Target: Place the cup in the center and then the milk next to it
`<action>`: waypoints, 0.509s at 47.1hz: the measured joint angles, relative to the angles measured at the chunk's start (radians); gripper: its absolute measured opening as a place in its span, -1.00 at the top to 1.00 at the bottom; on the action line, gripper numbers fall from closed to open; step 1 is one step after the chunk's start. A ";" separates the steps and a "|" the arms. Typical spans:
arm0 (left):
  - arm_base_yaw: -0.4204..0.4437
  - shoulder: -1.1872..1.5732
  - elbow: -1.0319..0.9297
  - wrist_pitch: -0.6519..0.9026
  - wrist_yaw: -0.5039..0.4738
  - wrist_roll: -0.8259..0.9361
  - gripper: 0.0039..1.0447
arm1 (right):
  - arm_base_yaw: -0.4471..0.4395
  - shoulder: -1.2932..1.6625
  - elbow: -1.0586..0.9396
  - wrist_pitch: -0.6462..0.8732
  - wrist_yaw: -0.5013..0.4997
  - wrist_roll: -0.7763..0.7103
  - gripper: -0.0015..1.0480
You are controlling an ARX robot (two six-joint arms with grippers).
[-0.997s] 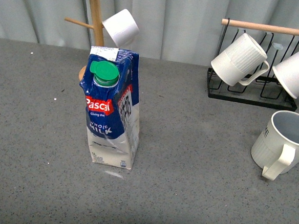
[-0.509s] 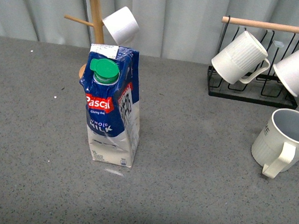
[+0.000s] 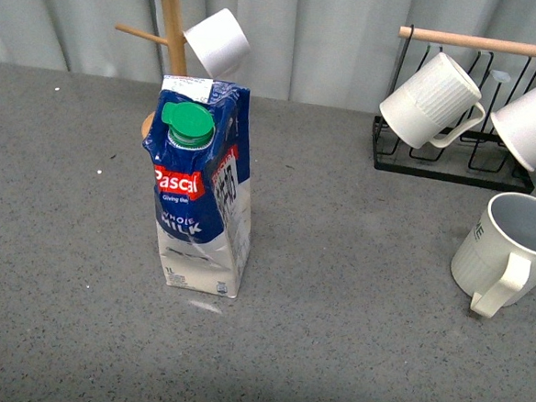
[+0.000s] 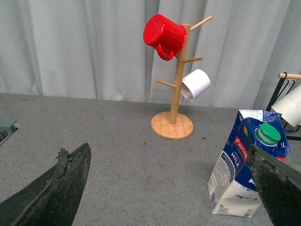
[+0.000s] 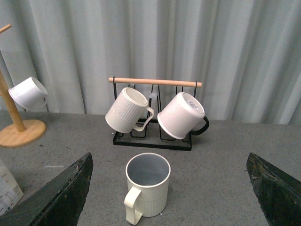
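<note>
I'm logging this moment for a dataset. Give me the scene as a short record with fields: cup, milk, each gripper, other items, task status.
cup: upright on the table, far right in the front view, before the black rack
milk: upright, capped, left of centre, before the mug tree
left gripper: jaws open, empty
right gripper: jaws open, empty, facing the cup
rack load: white mugs hanging
tree load: red mug, small white cup
task status: cup not yet in centre
</note>
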 joint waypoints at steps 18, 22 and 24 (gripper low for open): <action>0.000 0.000 0.000 0.000 0.000 0.000 -0.88 | 0.000 0.000 0.000 0.000 0.000 0.000 -0.83; 0.000 0.000 0.000 0.000 0.000 0.000 -0.88 | 0.000 0.000 0.000 0.000 0.000 0.000 -0.83; 0.000 0.000 0.000 0.000 0.000 0.000 -0.88 | 0.000 0.000 0.000 0.000 0.000 0.000 -0.83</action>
